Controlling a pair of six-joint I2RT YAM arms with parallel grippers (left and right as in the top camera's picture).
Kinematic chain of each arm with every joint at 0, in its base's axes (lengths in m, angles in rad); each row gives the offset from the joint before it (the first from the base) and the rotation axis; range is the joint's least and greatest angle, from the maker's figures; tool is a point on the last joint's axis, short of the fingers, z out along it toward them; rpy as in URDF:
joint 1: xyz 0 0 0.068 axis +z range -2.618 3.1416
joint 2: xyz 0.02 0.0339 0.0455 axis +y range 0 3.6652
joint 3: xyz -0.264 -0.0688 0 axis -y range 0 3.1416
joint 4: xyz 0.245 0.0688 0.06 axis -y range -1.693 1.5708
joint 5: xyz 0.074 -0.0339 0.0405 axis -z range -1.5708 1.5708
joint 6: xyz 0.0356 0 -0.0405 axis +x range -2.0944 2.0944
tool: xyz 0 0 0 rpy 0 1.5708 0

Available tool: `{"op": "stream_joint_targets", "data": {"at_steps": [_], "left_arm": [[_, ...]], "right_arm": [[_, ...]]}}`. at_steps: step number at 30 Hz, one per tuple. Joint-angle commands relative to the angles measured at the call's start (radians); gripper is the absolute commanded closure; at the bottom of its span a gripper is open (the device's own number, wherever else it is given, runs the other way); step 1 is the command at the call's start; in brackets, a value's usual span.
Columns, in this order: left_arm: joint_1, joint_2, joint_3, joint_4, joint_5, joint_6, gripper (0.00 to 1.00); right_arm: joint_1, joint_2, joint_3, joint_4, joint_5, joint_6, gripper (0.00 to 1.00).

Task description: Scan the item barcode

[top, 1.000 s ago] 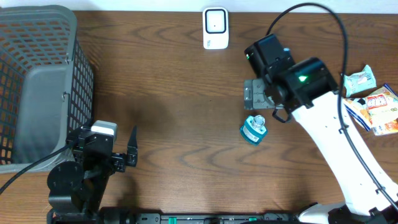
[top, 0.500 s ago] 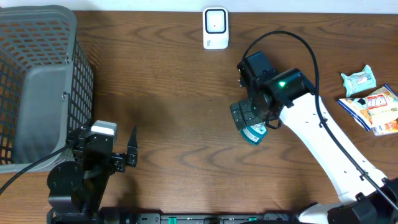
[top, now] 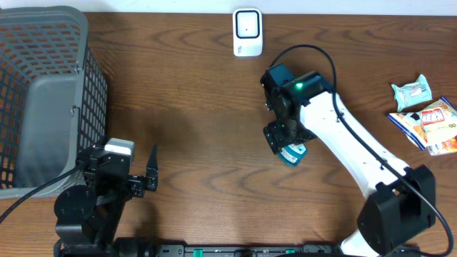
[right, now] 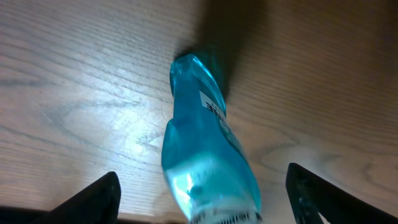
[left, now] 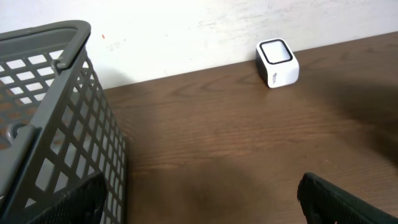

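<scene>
A small translucent blue plastic bottle point(top: 289, 152) w/ a white label was seen on the dark brown wooden worktop point(top: 193, 107), right of centre and well apart from the white box-shaped scanner w/ a black-rimmed window point(top: 248, 32) at the far edge. The right end effector point(top: 284, 143) was held directly over the bottle. In the right wrist view the bottle point(right: 208, 155) was framed between the two fingers, which were spread apart, w/ bare worktop visible on each side, so no contact was seen. The bottle stood upright.

The left end effector point(top: 139, 182) was parked at the near left edge, fingers spread wide w/ nothing between them, beside the grey plastic mesh basket point(top: 43, 93). Colourful snack packets point(top: 428, 125) were seen at the right edge.
</scene>
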State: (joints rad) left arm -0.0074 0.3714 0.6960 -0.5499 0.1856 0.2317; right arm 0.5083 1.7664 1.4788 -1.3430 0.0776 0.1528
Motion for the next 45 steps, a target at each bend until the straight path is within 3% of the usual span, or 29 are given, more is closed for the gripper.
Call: {"op": "stream_joint_targets", "data": {"at_steps": [1, 5, 17, 25, 32, 40, 45], "left_arm": [[0.0, -0.001, 0.005, 0.004, 0.013, -0.009, 0.02], [0.0, -0.001, 0.005, 0.004, 0.013, -0.009, 0.02], [0.0, -0.001, 0.005, 0.004, 0.013, -0.009, 0.02], [0.0, -0.001, 0.005, 0.004, 0.013, -0.009, 0.02], [0.0, -0.001, 0.005, 0.003, 0.013, -0.009, 0.02], [0.0, -0.001, 0.005, 0.003, 0.013, -0.009, 0.02], [0.0, -0.001, 0.005, 0.003, 0.013, -0.009, 0.02]], "right_arm": [[0.01, 0.003, -0.002, -0.011, -0.001, -0.017, 0.23], [0.01, 0.003, -0.002, -0.023, 0.003, -0.02, 0.39], [0.009, 0.003, -0.039, -0.01, 0.034, -0.027, 0.37], [0.009, 0.003, -0.097, 0.039, 0.043, -0.026, 0.52], [-0.005, 0.003, -0.1, 0.05, 0.044, -0.019, 0.57], [-0.005, 0.003, -0.106, 0.073, 0.043, -0.019, 0.76], [-0.006, 0.003, -0.107, 0.086, 0.044, -0.019, 0.77]]}}
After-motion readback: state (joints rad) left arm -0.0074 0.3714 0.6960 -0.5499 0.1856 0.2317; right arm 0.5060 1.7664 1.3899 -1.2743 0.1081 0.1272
